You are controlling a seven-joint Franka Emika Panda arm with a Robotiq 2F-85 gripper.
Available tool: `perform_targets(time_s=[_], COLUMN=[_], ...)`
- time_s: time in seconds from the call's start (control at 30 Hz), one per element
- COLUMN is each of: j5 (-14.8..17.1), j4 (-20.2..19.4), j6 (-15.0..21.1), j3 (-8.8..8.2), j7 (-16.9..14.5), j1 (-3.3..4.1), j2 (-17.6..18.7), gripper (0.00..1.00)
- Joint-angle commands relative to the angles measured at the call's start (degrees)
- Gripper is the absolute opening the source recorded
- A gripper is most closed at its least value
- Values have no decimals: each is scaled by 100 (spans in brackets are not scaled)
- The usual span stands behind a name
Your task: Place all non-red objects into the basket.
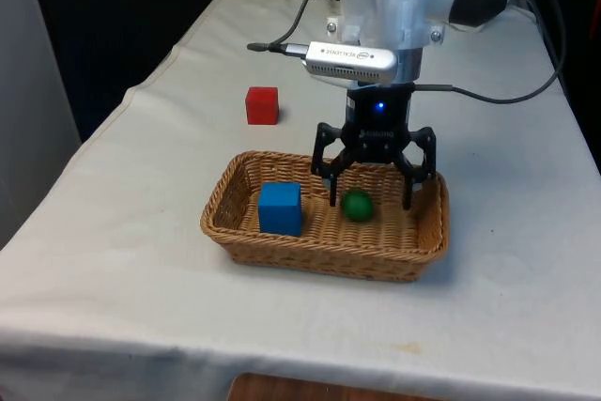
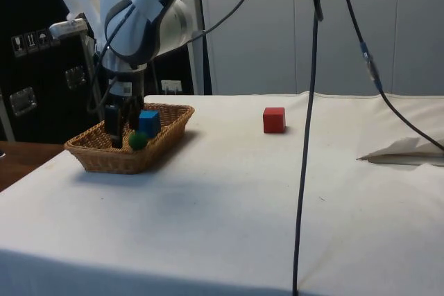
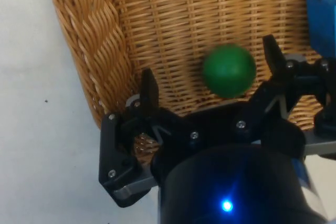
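No text, label or number can be read with certainty. The silver bar [image 1: 349, 60] above the jaws carries print, too small to make out.

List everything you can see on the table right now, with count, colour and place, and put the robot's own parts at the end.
basket: one, tan wicker, on the white cloth near the table's front edge, holding two things.
blue cube: one, blue, inside the basket, at its end on the front view's left.
green ball: one, green, on the basket floor beside the blue cube, between the open fingers and touching neither as far as the wrist view shows.
red cube: one, red, on the cloth outside the basket, farther back on the table.
table: one, under a white cloth.
cables: several, dark, hanging in the side view's foreground.
gripper: one, black, fingers open, lowered into the basket over the green ball.
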Motion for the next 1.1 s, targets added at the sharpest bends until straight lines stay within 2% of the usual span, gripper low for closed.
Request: perform_targets(time_s=[0.0, 0.13, 0.17, 0.2, 0.43, 0.47, 0.5, 0.6, 0.73, 0.77, 0.8, 0.97, 1.0, 1.03, 1.07], j5=[17, 6, 0, -6, -63, -17, -69, -86, -92, -23, -97, -120, -40, -120, -120], j4=[-17, -80, 0, -155, -590, -573, -647, -819, -974, -940, -1020, -1261, -1209, -1301, -1329], j6=[-34, -40, 0, -34, -11, -6, -17, -29, -40, -6, -40, -29, -6, -23, -23], j3=[23, -6, 0, -29, -86, -29, -92, -115, -132, -57, -138, -172, -103, -183, -183], j7=[-11, 6, 6, 23, 86, 23, 92, 115, 138, 57, 143, 149, 69, 143, 143], j1=[-17, 11, 0, 29, 109, 63, 115, 138, 155, 103, 160, 183, 132, 189, 189], j2=[-34, -132, -17, -235, -728, -705, -791, -1014, -1226, -1180, -1278, -1581, -1513, -1627, -1667], gripper=[100, 100, 100, 100, 100, 100, 100, 100, 100, 100, 100, 100, 100, 100, 100])
